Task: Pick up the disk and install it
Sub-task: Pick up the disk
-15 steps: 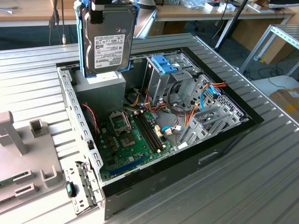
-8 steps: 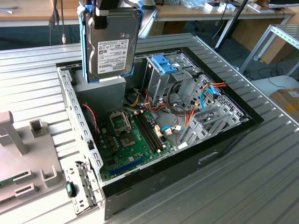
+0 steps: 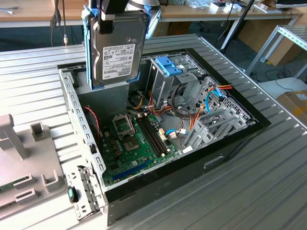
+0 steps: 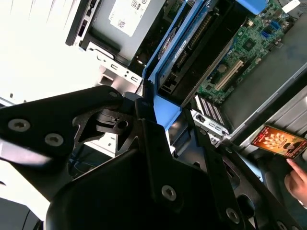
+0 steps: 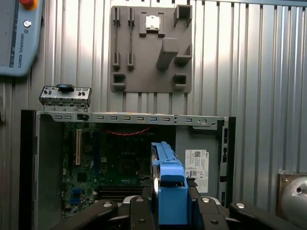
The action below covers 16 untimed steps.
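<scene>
The disk [image 3: 117,50], a grey metal drive with a white label and a light-blue rail frame, hangs upright above the back left of the open computer case [image 3: 76,115]. My gripper [image 3: 109,19] is shut on its top edge. In the first wrist view the disk's blue frame [image 5: 169,184] sits between my black fingers [image 5: 136,211], over the motherboard [image 5: 115,163]. In the second wrist view the disk [image 4: 192,43] runs edge-on away from my gripper [image 4: 156,112].
The case holds a metal drive cage with a blue clip [image 3: 169,65], loose cables [image 3: 192,115] and a grey box with a white label [image 5: 197,163]. A grey fixture plate [image 5: 151,48] and a small bracket [image 5: 64,96] lie beside the case. A person's hand [image 4: 297,184] shows nearby.
</scene>
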Motion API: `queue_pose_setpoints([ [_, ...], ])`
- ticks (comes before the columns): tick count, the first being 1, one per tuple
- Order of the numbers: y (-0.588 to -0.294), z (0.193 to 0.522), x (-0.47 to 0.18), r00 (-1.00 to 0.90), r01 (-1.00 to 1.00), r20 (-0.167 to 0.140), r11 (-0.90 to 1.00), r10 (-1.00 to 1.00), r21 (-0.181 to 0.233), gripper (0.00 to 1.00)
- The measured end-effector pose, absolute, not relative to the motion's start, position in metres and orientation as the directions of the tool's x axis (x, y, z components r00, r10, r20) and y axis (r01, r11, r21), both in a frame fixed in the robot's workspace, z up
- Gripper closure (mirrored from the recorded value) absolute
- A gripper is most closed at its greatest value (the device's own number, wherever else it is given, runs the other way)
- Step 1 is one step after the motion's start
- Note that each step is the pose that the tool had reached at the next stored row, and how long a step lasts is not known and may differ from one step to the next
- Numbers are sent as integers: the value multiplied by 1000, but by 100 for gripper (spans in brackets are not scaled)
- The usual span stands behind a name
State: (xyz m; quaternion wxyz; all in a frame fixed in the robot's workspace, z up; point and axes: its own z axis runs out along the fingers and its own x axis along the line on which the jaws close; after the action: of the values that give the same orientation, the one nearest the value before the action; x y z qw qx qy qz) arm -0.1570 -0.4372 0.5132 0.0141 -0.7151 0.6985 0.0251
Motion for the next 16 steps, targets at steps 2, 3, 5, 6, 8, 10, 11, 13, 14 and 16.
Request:
queue_pose_setpoints([
  [2,-442,513,-157,23,-1000,-56,-24,-998,15,64],
  [3,-445,513,-157,23,-1000,-55,-24,-998,15,64],
  [5,-452,513,-157,23,-1000,-55,-24,-998,15,64],
  [6,-454,513,-157,23,-1000,-54,-24,-998,15,64],
  [8,-457,513,-156,23,-1000,-53,-23,-998,15,64],
  [10,-459,513,-156,22,-1000,-53,-23,-998,15,64],
  [11,-462,513,-156,22,-1000,-52,-23,-998,15,64],
  [13,-469,513,-155,22,-1000,-51,-23,-998,15,64],
  [14,-471,513,-155,22,-1000,-50,-23,-998,15,64],
  [16,-478,513,-155,21,-1000,-49,-22,-999,15,64],
])
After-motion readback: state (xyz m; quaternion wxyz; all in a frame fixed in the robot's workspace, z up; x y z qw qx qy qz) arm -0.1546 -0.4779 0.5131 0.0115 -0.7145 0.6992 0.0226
